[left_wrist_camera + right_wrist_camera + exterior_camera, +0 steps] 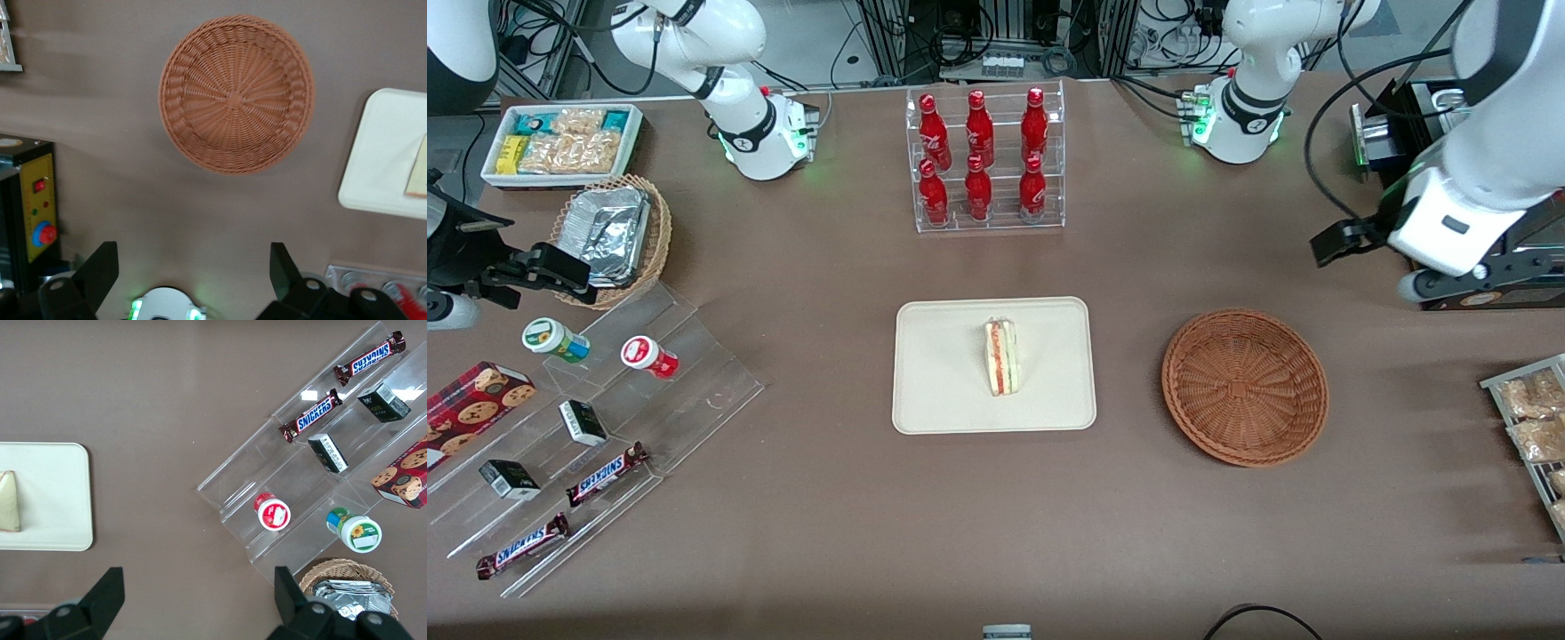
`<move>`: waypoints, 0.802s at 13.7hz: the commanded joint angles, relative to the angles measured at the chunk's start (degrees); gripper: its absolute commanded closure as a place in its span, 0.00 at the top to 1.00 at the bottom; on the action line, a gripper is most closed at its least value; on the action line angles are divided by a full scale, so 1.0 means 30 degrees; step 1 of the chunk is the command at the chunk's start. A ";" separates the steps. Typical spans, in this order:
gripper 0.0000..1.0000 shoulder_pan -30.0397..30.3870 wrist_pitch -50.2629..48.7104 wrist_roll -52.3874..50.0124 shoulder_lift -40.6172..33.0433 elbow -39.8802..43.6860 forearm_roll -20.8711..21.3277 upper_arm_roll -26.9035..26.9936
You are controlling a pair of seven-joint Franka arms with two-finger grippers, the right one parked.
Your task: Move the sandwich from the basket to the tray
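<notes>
Sandwich [1002, 357]: lay on the tray [938, 400], done.
Basket [1245, 386]: empty, at tray's 3 o'clock.
Pincer [193, 273]: mine hung spread, empty, high above bench.
Advice: I judged staying clear best.

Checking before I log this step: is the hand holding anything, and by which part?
Nothing. The hand is open and empty above the table near the basket; the sandwich lies on the tray.

Six red bottles [983, 156] stand in a clear rack [989, 222] on the brown desk [783, 533]. Toward the parked arm's end, clear steps [694, 391] carry two chocolate bars [605, 475], small cartons [583, 422] and tubs [649, 356], near a cookie box [471, 409].
</notes>
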 commanded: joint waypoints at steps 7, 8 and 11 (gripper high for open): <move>1.00 -0.3149 0.0290 0.3887 -0.2811 -0.1860 -0.1176 0.5667; 1.00 -0.3209 0.0198 0.3916 -0.2724 -0.1449 -0.1118 0.5609; 1.00 -0.3209 0.0198 0.3887 -0.2694 -0.1123 -0.0738 0.4937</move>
